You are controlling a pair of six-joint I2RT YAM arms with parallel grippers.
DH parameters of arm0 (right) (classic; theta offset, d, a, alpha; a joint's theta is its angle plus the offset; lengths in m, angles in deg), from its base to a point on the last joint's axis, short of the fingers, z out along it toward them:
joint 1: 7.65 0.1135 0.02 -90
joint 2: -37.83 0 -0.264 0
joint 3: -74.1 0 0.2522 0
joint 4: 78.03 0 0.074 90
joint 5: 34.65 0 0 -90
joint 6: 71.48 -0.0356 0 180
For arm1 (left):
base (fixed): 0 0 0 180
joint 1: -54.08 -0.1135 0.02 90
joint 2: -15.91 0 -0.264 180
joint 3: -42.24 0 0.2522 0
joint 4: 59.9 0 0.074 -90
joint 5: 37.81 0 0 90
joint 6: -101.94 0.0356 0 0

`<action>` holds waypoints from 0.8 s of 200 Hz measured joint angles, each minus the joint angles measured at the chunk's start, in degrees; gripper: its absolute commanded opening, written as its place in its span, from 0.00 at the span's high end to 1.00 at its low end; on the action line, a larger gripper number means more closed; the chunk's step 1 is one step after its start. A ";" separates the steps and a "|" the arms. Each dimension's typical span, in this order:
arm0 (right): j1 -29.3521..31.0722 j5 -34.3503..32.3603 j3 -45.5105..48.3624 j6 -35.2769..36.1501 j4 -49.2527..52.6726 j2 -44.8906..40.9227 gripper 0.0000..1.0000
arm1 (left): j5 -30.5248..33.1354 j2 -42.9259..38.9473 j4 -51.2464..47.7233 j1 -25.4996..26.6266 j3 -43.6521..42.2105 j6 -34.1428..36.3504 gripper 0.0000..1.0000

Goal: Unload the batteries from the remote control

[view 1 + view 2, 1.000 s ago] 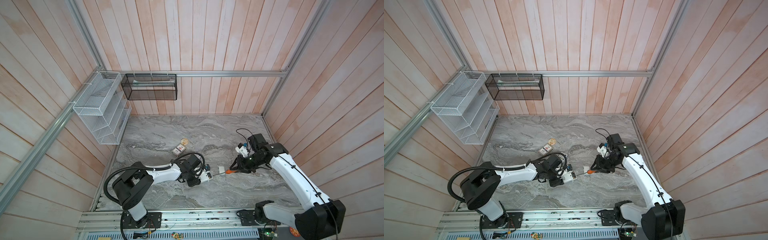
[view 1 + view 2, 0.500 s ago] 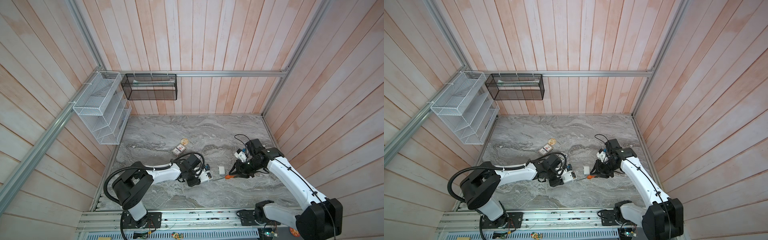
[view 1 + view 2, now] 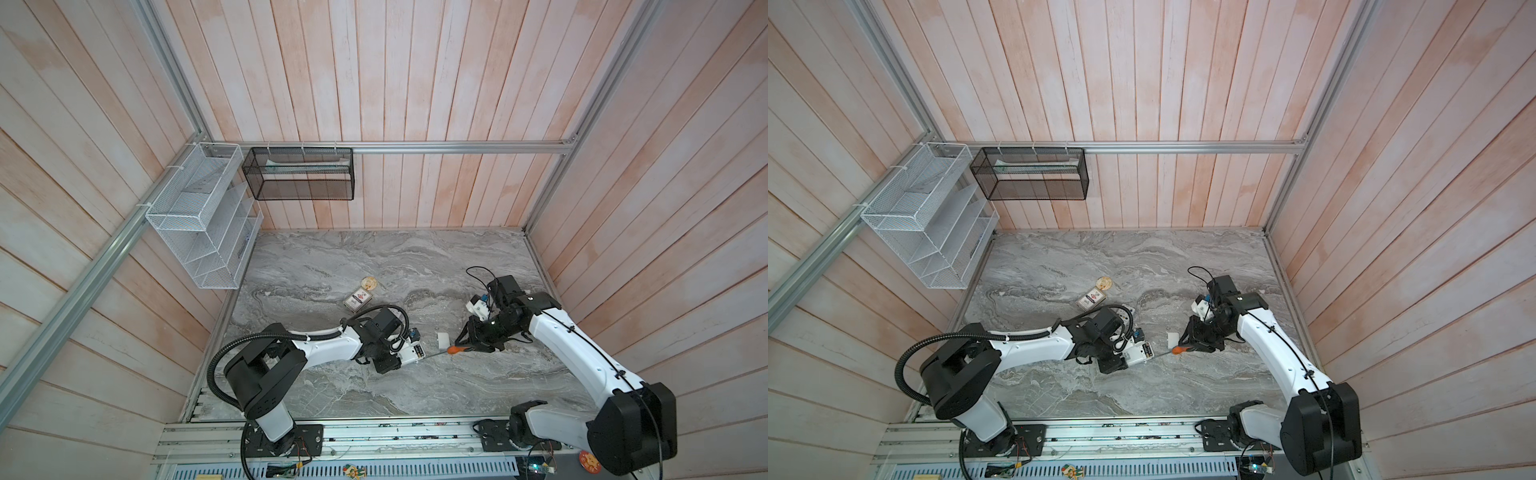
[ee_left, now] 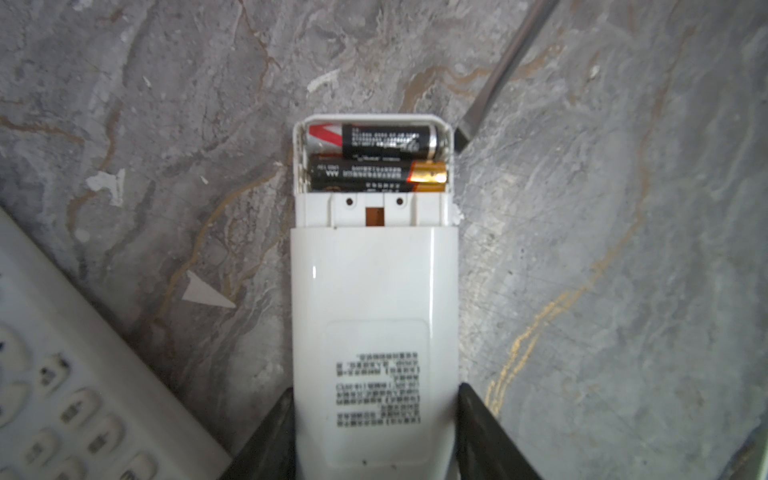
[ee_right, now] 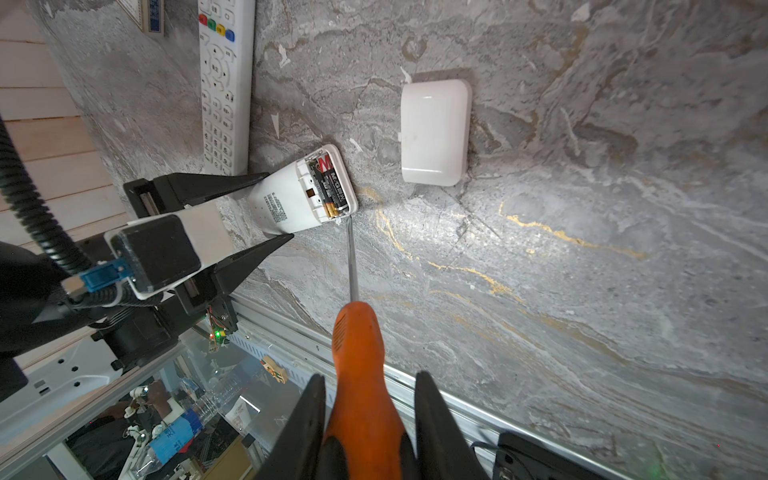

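My left gripper point(image 4: 374, 399) is shut on the white remote control point(image 4: 374, 291), which lies back up on the marble. Its compartment is uncovered, and two batteries point(image 4: 374, 160) lie side by side in it, dark with one golden end. In both top views the remote control point(image 3: 409, 353) point(image 3: 1139, 352) is near the front middle. My right gripper point(image 5: 370, 376) is shut on the orange-handled screwdriver point(image 5: 359, 361). The shaft tip sits at the end corner of the remote control point(image 5: 299, 195), beside the batteries point(image 5: 330, 183). The white battery cover point(image 5: 434, 133) lies loose nearby.
A second, long white remote point(image 5: 224, 83) with buttons lies just behind the left gripper. A small printed box point(image 3: 357, 299) and a round wooden disc point(image 3: 368, 283) sit farther back. A white wire rack point(image 3: 199, 224) and a black mesh basket point(image 3: 299, 174) hang on the walls.
My right arm has moved down with the screwdriver, keeping its tip near the end of the remote control. The left gripper and the remote control have stayed still.
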 measured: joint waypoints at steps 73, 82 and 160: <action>0.00 -0.28 -1.25 0.09 -0.68 1.20 0.95 | 0.00 -0.09 0.11 0.00 -0.15 0.00 0.71; 0.00 -0.44 -1.31 0.20 -0.66 1.20 0.95 | 0.00 -0.11 0.13 0.00 -0.17 0.00 0.72; 0.00 -0.92 -1.95 0.39 -0.20 1.20 0.95 | 0.00 -0.17 0.20 0.00 -0.26 0.02 0.73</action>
